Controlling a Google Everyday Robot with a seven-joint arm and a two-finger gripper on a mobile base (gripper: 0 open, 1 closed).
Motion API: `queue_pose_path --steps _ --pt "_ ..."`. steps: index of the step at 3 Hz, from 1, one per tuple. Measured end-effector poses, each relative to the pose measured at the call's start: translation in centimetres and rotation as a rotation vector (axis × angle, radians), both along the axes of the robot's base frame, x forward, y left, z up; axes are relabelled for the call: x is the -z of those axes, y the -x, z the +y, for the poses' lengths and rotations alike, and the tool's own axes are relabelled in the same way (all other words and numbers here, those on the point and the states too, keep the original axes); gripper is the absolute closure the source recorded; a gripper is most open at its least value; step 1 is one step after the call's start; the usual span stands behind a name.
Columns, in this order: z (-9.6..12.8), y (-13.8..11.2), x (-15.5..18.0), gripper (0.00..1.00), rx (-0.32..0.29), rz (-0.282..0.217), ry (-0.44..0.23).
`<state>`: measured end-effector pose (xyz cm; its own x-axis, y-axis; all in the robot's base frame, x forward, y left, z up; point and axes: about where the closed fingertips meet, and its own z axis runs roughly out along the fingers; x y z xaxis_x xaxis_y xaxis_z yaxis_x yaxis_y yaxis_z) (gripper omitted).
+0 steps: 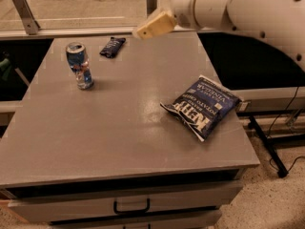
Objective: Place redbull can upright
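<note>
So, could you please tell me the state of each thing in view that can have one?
redbull can: standing upright on the table, far left part, touched by nothing.
end effector: hovering over the table's far edge, apart from the can.
chip bag: lying flat near the table's right edge.
snack packet: lying flat near the far edge, apart from the can.
drawer: shut.

Shiny blue and silver, small red marks, on the slim dented metal redbull can (81,67); plain grey on the flat-topped table (133,132); blue with white lettering on the large crinkled chip bag (202,106); dark blue on the small snack packet (113,46); cream on the blocky gripper (155,24) above the table's far edge
</note>
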<state>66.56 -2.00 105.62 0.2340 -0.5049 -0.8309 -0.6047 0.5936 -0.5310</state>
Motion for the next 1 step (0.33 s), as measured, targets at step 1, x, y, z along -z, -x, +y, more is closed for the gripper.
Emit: queue_pose_path --steps 1 --pt "-1.58 -0.43 -4.9 0.0 0.024 -0.088 -0.015"
